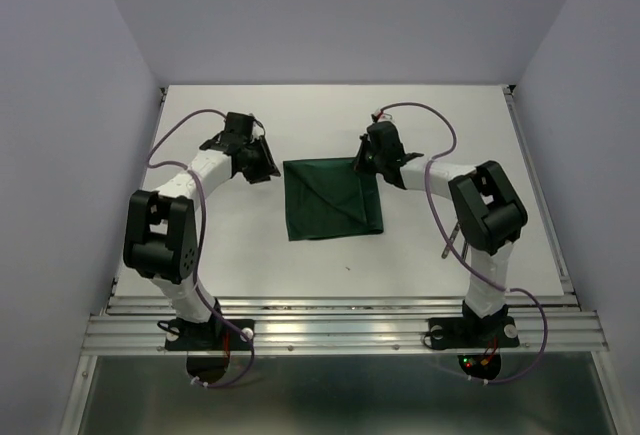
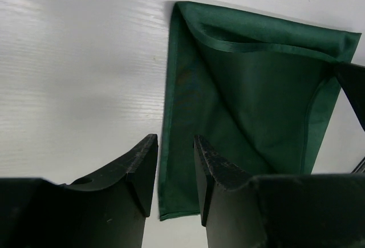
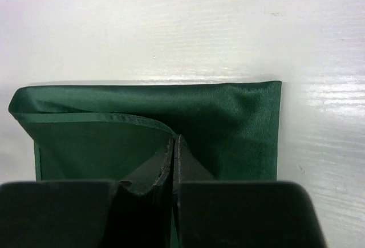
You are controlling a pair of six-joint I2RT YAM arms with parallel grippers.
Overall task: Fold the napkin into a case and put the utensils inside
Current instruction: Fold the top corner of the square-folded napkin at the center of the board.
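Pinching napkin (image 3: 228,122) hem, R jaws, hidden overhead

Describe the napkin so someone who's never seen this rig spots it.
On the white table, look at the middle, between the left gripper and the right gripper. The napkin is the dark green square cloth lying there, one layer folded over diagonally; nothing else on the surface is green cloth.

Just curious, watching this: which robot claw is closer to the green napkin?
Right. The right gripper is shut on the napkin at its far right corner, pinching a folded layer. The left gripper hovers just off its left edge, jaws apart.
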